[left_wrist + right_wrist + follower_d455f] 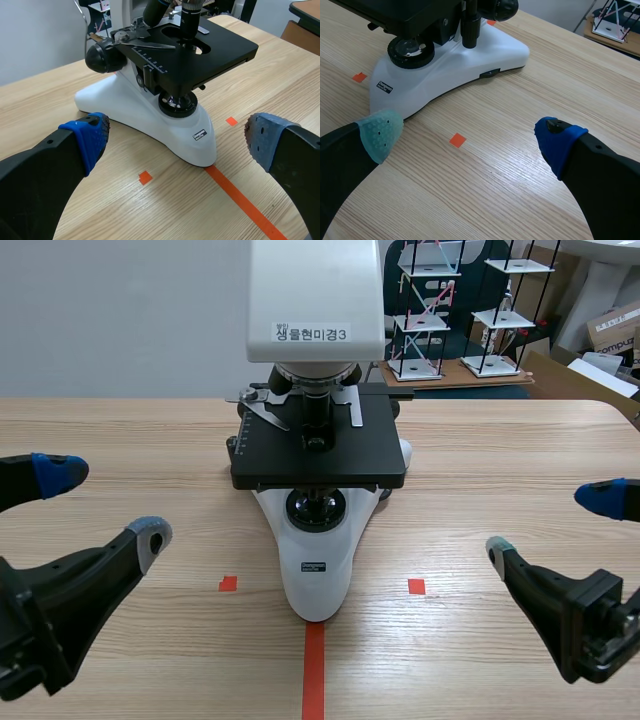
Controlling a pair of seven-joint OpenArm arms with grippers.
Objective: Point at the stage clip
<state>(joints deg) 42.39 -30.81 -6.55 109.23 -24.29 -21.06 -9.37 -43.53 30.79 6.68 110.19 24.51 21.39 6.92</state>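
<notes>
Stage clip (262, 408) sat untouched on the microscope (320, 580), with both jaws spread wide and well back.
And there it was: the silver clip lay flat on the black stage (340, 455), at the rear left as the robot faced it, just beside the lens (318, 410). The microscope stood mid-surface (480, 460), its white base over the far end of the tape line (313, 670), with a tape square (228, 583) off to each side. Left jaws hung low at the near left, blue pad (55, 472) and grey pad (150, 533) well apart, nothing between them, and well clear of the microscope. Right jaws were the same at the near right, blue pad (605, 497) and grey-green pad (498, 548) parted and gripping nothing, near the base but apart from it.
</notes>
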